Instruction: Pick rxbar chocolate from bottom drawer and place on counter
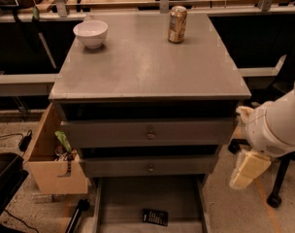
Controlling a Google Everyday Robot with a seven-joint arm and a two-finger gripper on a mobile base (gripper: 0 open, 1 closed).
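Observation:
The rxbar chocolate [155,217], a small flat black bar with white lettering, lies on the floor of the open bottom drawer [138,195], near its front edge. The grey counter [142,67] is the cabinet top above. My gripper [245,171], cream-coloured below a white arm joint, hangs to the right of the cabinet. It is level with the lower drawer front, above and to the right of the bar, and touches nothing.
A white bowl [90,33] and a soda can [177,24] stand at the back of the counter. Two shut drawer fronts with knobs [150,134] sit above the open drawer. A plywood box [53,171] hangs at the left. A chair caster [273,200] is at the right.

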